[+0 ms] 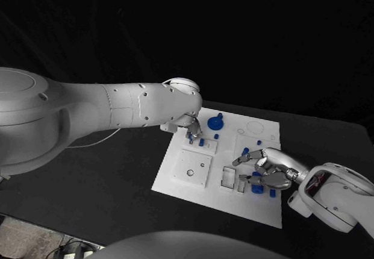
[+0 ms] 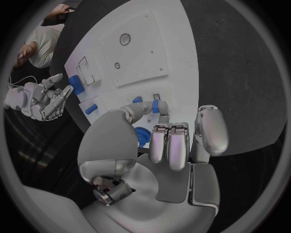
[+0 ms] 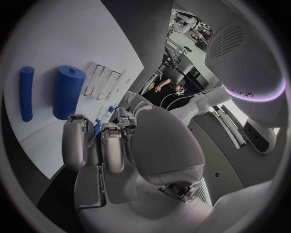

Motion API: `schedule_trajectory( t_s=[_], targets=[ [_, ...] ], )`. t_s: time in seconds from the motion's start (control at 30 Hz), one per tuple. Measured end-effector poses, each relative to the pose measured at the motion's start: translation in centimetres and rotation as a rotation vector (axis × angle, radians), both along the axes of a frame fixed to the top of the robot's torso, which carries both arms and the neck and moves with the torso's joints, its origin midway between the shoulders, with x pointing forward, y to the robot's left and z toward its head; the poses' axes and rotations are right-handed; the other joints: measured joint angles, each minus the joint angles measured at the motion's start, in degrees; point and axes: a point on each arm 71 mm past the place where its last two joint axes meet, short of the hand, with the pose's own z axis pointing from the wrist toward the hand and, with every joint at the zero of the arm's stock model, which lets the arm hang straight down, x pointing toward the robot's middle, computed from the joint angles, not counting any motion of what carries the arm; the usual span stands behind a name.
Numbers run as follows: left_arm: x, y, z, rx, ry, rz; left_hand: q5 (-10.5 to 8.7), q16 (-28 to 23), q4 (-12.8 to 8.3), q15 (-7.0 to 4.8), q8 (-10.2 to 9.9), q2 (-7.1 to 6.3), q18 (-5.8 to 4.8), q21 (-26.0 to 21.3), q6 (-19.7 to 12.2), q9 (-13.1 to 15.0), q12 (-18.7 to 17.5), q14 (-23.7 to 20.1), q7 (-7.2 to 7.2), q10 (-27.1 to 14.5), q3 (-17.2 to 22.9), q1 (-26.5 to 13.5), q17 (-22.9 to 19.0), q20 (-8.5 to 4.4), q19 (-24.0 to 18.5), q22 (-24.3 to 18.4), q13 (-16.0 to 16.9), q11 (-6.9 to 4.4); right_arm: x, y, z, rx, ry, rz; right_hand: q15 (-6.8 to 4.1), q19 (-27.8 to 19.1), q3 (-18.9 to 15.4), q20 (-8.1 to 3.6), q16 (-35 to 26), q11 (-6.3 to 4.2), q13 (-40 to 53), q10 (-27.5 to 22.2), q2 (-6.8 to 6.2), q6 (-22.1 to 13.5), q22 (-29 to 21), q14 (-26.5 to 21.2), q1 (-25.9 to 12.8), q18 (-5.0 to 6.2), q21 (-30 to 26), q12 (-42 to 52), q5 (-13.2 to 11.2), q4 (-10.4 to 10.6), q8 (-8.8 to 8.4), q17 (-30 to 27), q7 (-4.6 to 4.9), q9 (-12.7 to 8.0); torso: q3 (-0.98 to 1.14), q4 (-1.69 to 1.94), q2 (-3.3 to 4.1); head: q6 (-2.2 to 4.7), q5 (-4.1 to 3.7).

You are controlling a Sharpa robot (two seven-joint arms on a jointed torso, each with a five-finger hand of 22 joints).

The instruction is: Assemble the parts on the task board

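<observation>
The white task board lies mid-table. My left hand is at its far left corner, beside a blue gear. In the left wrist view its thumb tip lies against a small blue peg held above the board, with a second peg beside it. My right hand hovers over the board's right half with its fingers bent and apart, nothing seen in them. A thick blue cylinder and a thin blue rod lie on the board beyond its fingers.
Two rectangular slots and a square plate with a round hole sit in the board's near half. More blue pieces lie under the right hand. Black table surrounds the board.
</observation>
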Motion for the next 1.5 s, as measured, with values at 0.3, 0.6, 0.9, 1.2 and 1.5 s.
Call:
schedule_trajectory(
  t_s=[0.3, 0.6, 0.9, 1.2, 1.5],
  targets=[
    [-0.10, -0.03, -0.06, 0.003, 0.005, -0.006, 0.00, 0.0, -0.2, 0.00, -0.2, -0.01, -0.01, -0.2, 0.0, 0.0, 0.0, 0.0, 0.00, 0.0, -0.2, 0.5, 0.0, 0.00, 0.0, 0.0, 0.0, 0.00, -0.01, 0.03, 0.01, 0.001, -0.001, 0.000, 0.00, 0.0, 0.0, 0.00, 0.0, 0.00, 0.0, 0.0, 0.00, 0.0, 0.0, 0.0, 0.0, 0.00, 0.0, 0.0, 0.0, 0.0, 0.00, 0.0, 0.00, 0.0, 0.00, -0.01, -0.02, 0.00, 0.02],
    [-0.19, 0.06, -0.27, 0.006, 0.013, -0.007, -0.02, 0.0, -0.2, 0.00, -0.3, -0.01, -0.01, -0.2, 0.0, -0.1, -0.2, 0.0, 0.00, 0.0, -0.2, 0.5, 0.0, 0.00, 0.0, 0.0, 0.0, 0.01, -0.03, -0.01, 0.02, 0.001, -0.001, -0.001, 0.00, 0.0, 0.0, 0.00, 0.0, 0.00, 0.0, 0.0, 0.00, 0.0, 0.0, 0.0, 0.0, 0.00, 0.0, 0.0, 0.0, 0.0, 0.00, 0.0, 0.00, 0.0, 0.00, -0.02, -0.01, 0.00, -0.13],
    [-0.10, 0.24, -0.37, 0.010, 0.015, -0.003, -0.17, 0.0, -0.3, 0.00, -0.5, 0.00, -0.01, -0.2, 0.0, -0.1, -0.2, 0.0, 0.01, 0.0, -0.3, 0.5, 0.0, 0.00, 0.0, 0.0, 0.0, 0.01, -0.05, 0.00, 0.03, 0.002, -0.001, -0.001, 0.00, 0.0, 0.0, 0.00, 0.0, 0.00, 0.0, 0.0, 0.00, 0.0, 0.0, 0.0, 0.0, 0.00, 0.0, 0.0, 0.0, 0.0, 0.00, 0.0, 0.00, 0.0, 0.00, -0.02, 0.01, 0.00, -0.16],
    [-0.16, 0.09, -0.48, 0.013, 0.014, -0.007, 0.03, 0.0, -0.3, 0.00, -0.5, 0.00, -0.01, -0.4, 0.0, -0.2, -0.2, 0.0, 0.00, 0.0, -0.3, 0.5, 0.0, 0.00, 0.0, 0.0, 0.0, 0.01, -0.06, 0.01, 0.02, 0.002, -0.002, -0.001, 0.00, 0.0, 0.0, 0.00, 0.0, 0.00, 0.0, 0.0, 0.00, 0.0, 0.0, 0.0, 0.0, 0.00, 0.0, 0.0, 0.0, 0.0, 0.00, 0.0, 0.00, 0.0, 0.02, -0.02, 0.00, 0.00, -0.08],
    [-0.20, -0.01, -0.53, 0.014, 0.013, -0.009, 0.02, 0.0, -0.3, 0.00, -0.5, -0.02, 0.00, -0.6, 0.0, -0.2, -0.2, 0.0, 0.01, 0.0, -0.3, 0.9, 0.0, -0.07, -0.3, 0.0, 0.0, 0.02, -0.05, 0.05, 0.02, 0.002, -0.002, 0.000, 0.00, 0.0, 0.0, 0.00, 0.0, 0.00, 0.0, 0.0, 0.00, 0.0, 0.0, 0.0, 0.0, 0.00, 0.0, 0.0, 0.0, 0.0, 0.00, 0.0, 0.00, 0.0, 0.02, -0.02, 0.01, 0.00, -0.10]
  ],
)
